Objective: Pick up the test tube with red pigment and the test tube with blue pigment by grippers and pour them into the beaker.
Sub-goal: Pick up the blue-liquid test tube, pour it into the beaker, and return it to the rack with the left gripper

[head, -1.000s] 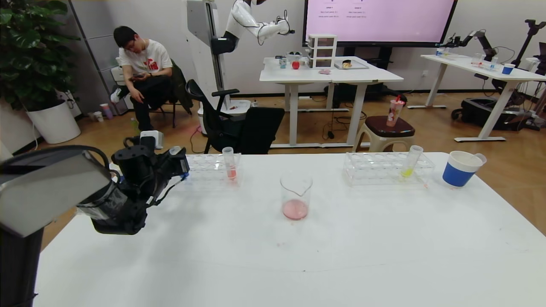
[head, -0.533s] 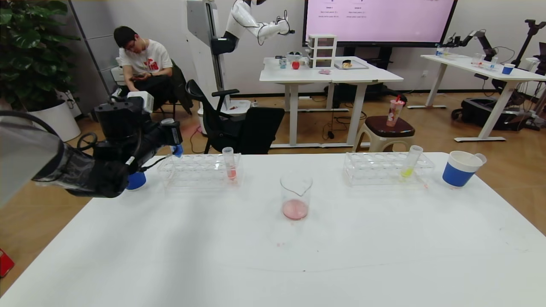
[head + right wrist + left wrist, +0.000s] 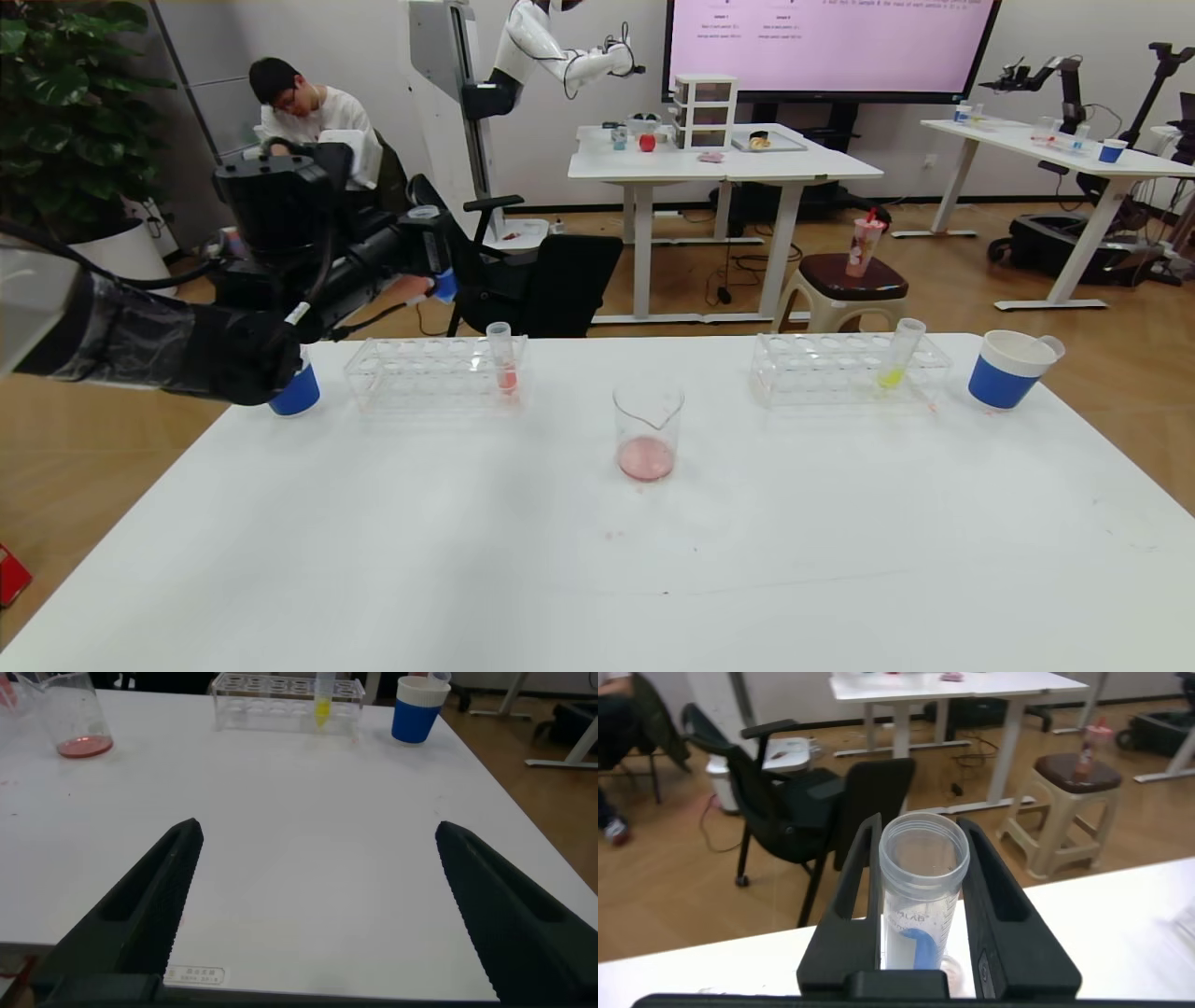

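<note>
Left pincer (image 3: 431, 264) clamps blue-pigment tube (image 3: 920, 896) above bench's far-left corner; keep it level until over beaker (image 3: 648, 429). Right pincer (image 3: 313, 905) open, idle.

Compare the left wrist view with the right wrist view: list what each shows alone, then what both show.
Left wrist only: the left pincer shut on the blue tube, with an office chair and stool beyond. Right wrist only: the open right pincer over the table, the beaker with reddish liquid, the rack holding the yellow tube, and a blue cup. Both: the white table.
</note>
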You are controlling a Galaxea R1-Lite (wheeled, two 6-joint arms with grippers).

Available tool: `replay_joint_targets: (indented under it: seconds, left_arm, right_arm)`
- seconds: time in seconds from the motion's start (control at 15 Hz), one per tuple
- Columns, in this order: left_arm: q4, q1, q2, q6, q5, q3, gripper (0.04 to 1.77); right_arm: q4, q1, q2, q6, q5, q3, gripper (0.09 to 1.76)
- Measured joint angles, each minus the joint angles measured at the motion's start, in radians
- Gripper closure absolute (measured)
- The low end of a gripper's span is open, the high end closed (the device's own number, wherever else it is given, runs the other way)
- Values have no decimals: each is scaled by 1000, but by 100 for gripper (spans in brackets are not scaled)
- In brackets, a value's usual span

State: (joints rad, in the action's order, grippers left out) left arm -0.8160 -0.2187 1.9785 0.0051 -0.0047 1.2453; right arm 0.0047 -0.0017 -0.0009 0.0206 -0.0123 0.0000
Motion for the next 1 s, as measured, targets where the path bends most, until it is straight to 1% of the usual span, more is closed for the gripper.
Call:
replay_joint_targets:
  seconds: [0.13,0.27,0.33,0.47,0.53,0.67,0.73,0.87,1.0]
  left_arm:
    - [-1,-80,2,67,-26,6,129]
    - [-14,-151,22,128,-79,20,129]
    - [-37,-180,35,161,-107,27,129]
    - [-134,-229,73,254,-148,34,129]
    - [-184,-246,96,311,-170,35,129]
    - [-263,-266,143,441,-249,29,128]
    - [-284,-270,164,505,-296,26,129]
    - [-300,-273,196,608,-368,25,128]
    - [-326,-277,226,689,-413,27,128]
  right_arm:
    - [0,0,0,0,0,0,11]
    - [0,0,0,0,0,0,11]
    - [0,0,0,0,0,0,11]
    - [0,0,0,0,0,0,11]
    - [0,0,0,0,0,0,11]
    - [0,0,0,0,0,0,11]
    - [0,0,0,0,0,0,11]
    - [0,0,0,0,0,0,11]
    - [0,0,0,0,0,0,11]
